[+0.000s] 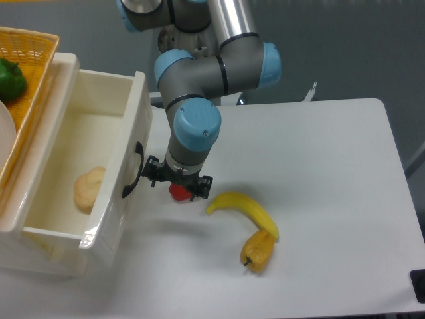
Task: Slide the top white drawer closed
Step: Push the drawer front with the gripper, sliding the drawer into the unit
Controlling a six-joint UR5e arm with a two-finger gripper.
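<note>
The top white drawer (136, 113) stands pulled out at the left, a glossy cream box with a black curved handle (132, 171) on its front panel. A pale bread-like lump (87, 188) lies inside it. My gripper (177, 188) points down just right of the front panel, level with the handle, and its left side is close against the panel. The black fingers show from above beside the blue wrist, spread wide open. A small red object (179, 193) shows on the table right under the gripper.
A yellow banana (243, 207) and a yellow pepper (257, 250) lie on the white table (325, 173) right of the gripper. A yellow wicker basket (30, 53) with a green pepper (10, 78) sits on top of the cabinet at far left.
</note>
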